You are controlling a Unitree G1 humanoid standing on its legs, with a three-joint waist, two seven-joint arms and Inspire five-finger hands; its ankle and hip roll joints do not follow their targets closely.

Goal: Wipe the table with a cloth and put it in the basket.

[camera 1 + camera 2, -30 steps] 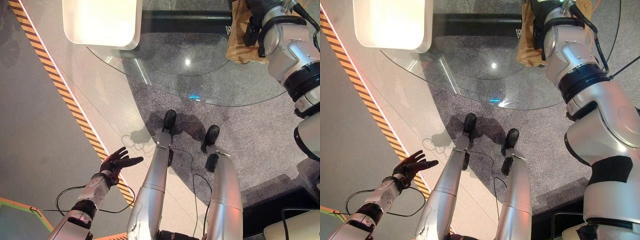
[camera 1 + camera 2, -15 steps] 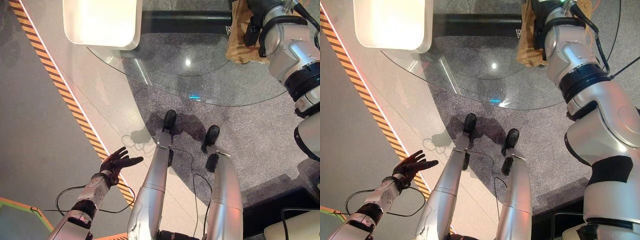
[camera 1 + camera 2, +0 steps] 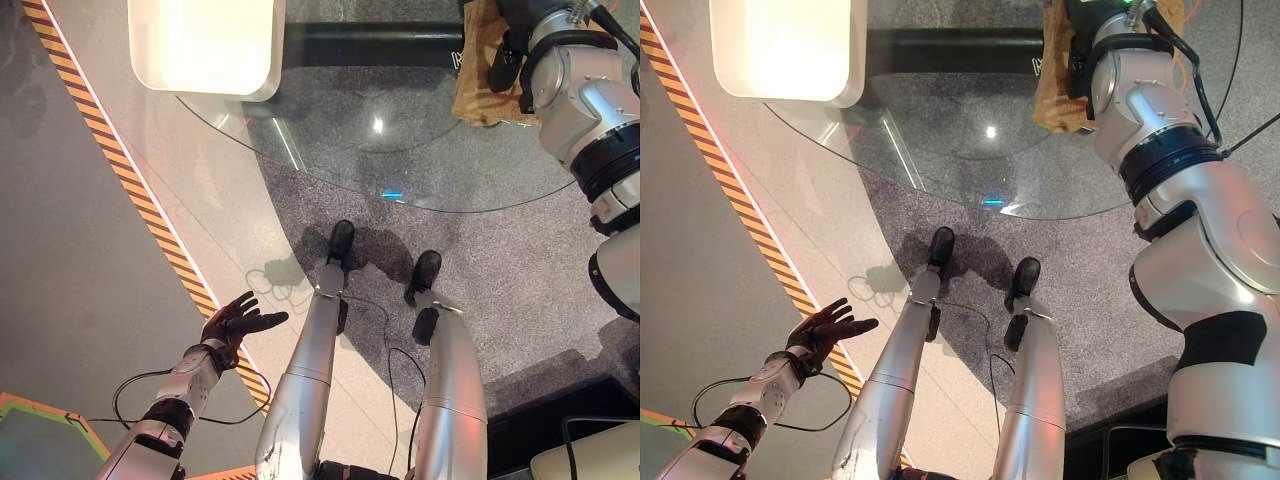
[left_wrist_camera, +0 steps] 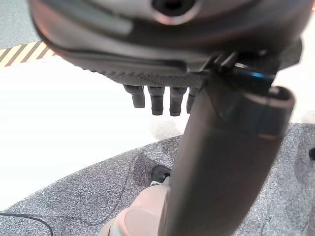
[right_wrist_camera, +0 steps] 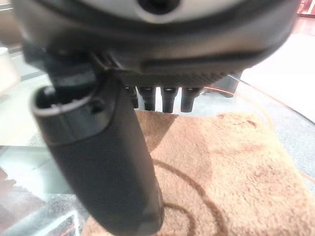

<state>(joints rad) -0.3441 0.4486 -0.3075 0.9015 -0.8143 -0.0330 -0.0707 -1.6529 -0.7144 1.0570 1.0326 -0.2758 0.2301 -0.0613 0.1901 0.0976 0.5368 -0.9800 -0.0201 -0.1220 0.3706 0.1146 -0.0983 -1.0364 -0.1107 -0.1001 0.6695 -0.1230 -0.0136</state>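
The round glass desk (image 3: 400, 150) spans the upper half. A white basket (image 3: 205, 45) sits at its eleven o'clock edge, a tan cloth (image 5: 221, 172) at one o'clock. The right hand (image 5: 162, 93) is tilted, fingers straight, over the cloth. The left hand (image 3: 238, 322) hangs open at seven o'clock over the floor.

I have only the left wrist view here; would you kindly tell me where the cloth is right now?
Observer: The tan cloth lies on the glass table, on its right side.
Operator: Thank you. Is the right robot hand holding it?
Observer: No. The right robot hand is over the cloth with straight fingers, not curled round it. I cannot tell whether they touch it.
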